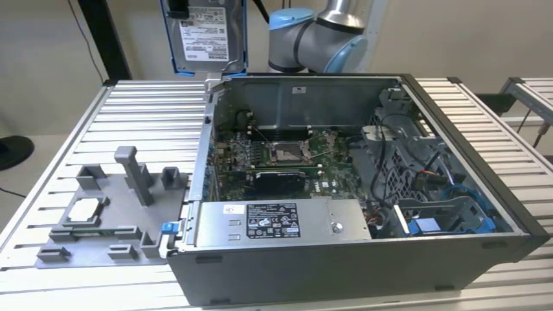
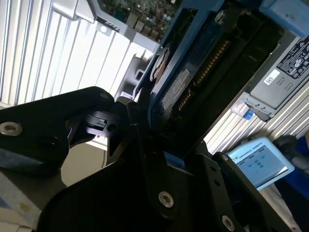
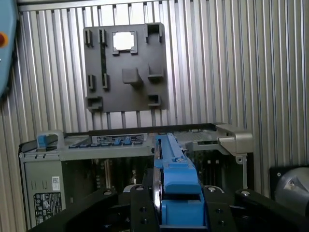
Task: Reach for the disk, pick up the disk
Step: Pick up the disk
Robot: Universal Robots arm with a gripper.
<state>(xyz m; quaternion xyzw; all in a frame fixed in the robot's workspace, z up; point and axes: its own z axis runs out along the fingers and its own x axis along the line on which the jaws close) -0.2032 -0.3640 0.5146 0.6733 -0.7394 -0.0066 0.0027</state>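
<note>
The disk (image 1: 206, 35), a silver-grey drive with a white label in a bright blue bracket, hangs upright in the air above the table's far edge, behind the open computer case. My gripper (image 1: 178, 8) grips it from above, at the picture's upper edge. In the first wrist view the disk's blue bracket (image 3: 176, 181) runs edge-on between the black fingers, with my gripper (image 3: 177, 212) shut on it. The second wrist view shows the disk's dark underside (image 2: 186, 82) clamped in the gripper (image 2: 157, 140).
The open computer case (image 1: 506, 243) fills the table's middle, with a grey box bearing a black label (image 1: 276, 221) at its front. A grey fixture plate (image 1: 95, 223) holding a small white chip (image 1: 85, 208) lies on the exterior view's left. The arm's base (image 1: 315, 42) stands behind the case.
</note>
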